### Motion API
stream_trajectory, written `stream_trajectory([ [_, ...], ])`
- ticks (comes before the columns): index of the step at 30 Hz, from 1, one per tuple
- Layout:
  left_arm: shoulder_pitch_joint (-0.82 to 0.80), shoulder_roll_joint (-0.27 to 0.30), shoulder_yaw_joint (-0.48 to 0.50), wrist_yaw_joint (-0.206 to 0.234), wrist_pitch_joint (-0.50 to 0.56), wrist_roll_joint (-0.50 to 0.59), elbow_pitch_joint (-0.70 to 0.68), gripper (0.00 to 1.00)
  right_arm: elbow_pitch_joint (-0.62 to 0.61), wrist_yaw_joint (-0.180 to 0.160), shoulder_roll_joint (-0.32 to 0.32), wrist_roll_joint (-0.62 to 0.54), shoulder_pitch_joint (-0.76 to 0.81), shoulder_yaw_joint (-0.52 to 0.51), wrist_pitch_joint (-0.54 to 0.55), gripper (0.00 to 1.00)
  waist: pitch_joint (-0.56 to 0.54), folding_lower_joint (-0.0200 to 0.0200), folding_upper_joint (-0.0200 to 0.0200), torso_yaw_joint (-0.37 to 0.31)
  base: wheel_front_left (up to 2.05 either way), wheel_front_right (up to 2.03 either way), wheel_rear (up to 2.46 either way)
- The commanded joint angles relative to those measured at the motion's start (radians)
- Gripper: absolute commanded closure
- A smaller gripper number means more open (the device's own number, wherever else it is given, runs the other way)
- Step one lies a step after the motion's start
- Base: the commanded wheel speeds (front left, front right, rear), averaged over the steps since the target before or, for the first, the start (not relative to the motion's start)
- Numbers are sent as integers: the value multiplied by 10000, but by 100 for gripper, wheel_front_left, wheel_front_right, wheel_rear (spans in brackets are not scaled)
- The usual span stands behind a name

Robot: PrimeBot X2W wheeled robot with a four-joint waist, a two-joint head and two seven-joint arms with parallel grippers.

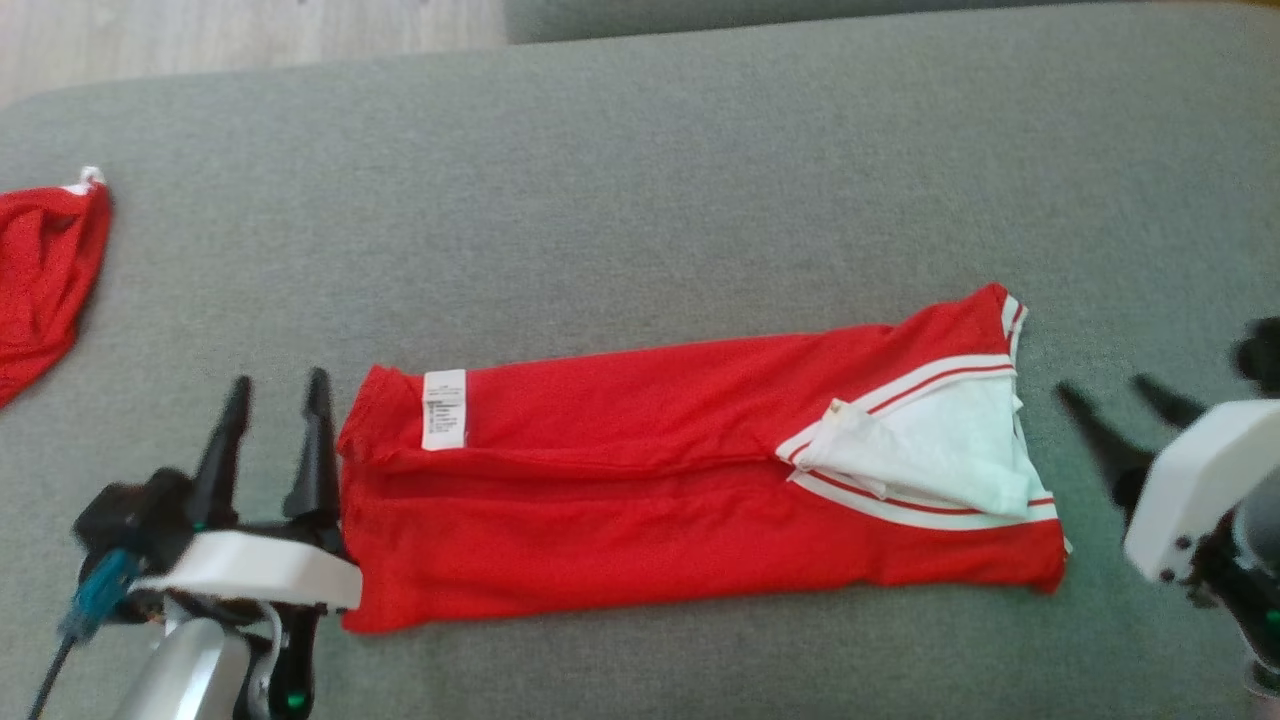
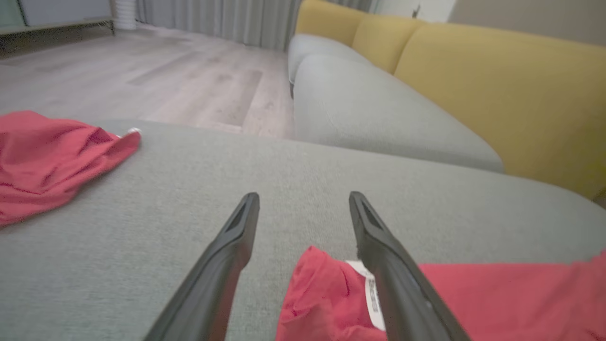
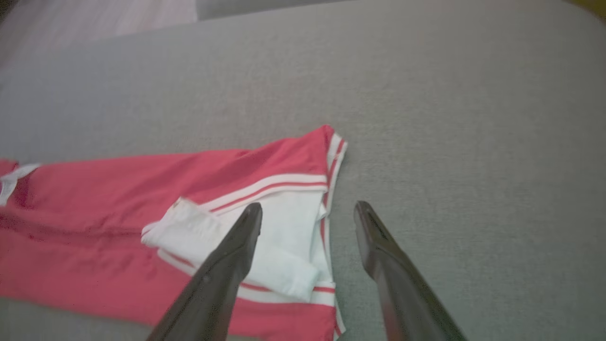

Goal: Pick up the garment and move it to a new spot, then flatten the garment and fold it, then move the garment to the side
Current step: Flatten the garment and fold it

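Note:
The garment point(image 1: 640, 480) is red with white striped trim and a white panel. It lies folded into a long strip across the grey cushion point(image 1: 640, 200), its care label point(image 1: 445, 408) near the left end. My left gripper point(image 1: 277, 392) stands open just left of that end, holding nothing. In the left wrist view the garment point(image 2: 497, 303) lies under the open left gripper point(image 2: 303, 199). My right gripper point(image 1: 1110, 390) is open, just off the garment's right end. In the right wrist view the right gripper point(image 3: 307, 210) spans the white-trimmed edge of the garment point(image 3: 118, 227).
A second red cloth point(image 1: 45, 270) lies crumpled at the cushion's far left edge, also in the left wrist view point(image 2: 52, 156). Beyond the cushion are wooden floor point(image 2: 142, 76) and a grey and yellow sofa point(image 2: 473, 85).

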Motion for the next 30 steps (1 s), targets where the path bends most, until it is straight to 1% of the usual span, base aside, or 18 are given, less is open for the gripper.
stream_trajectory([
  [1,-188,133,546,95,-339,75,-331,0,-296,67,84,-236,-410,-62,-336,0,-109,0,-1,83,0,0,0],
  [2,-162,49,617,171,-619,133,-339,0,-123,67,308,-435,-427,-229,-685,0,-181,0,-1,139,0,0,0],
  [4,-160,-52,619,179,-927,295,-300,0,318,67,602,-1018,-405,-573,-1347,0,-289,0,-1,239,0,0,0],
  [8,-349,-28,406,134,-1116,754,71,0,1611,67,1007,-1811,-376,-906,-2455,0,-428,0,-1,360,0,0,0],
  [10,-492,-46,380,82,-1158,814,293,0,2346,67,1108,-1974,-445,-960,-2860,0,-466,0,-1,380,0,0,0],
  [13,-653,-34,425,66,-1202,853,497,0,3466,67,1167,-1735,-660,-857,-3241,0,-506,0,-1,375,0,0,0],
  [16,-762,-36,477,50,-1237,856,653,0,4490,67,1175,-1264,-954,-594,-3564,0,-509,0,-1,351,0,0,0],
  [18,-787,-32,478,43,-1250,870,673,0,5058,67,1176,-1145,-1172,-372,-3777,0,-496,0,-1,349,0,0,0],
  [23,-760,-37,413,43,-1250,882,643,0,6247,67,1178,-1255,-1597,1,-4085,0,-471,0,-1,393,0,0,0],
  [28,-712,-42,353,49,-1192,835,577,0,7221,67,1179,-1219,-1835,513,-4031,0,-423,0,-1,435,0,0,0],
  [29,-713,-36,346,50,-1182,828,566,0,7363,67,1179,-1185,-1867,641,-3988,18,-409,0,-1,437,0,0,0],
  [30,-713,-36,346,50,-1182,828,566,0,7363,67,1179,-1185,-1867,641,-3988,18,-409,0,-1,437,0,0,0],
])
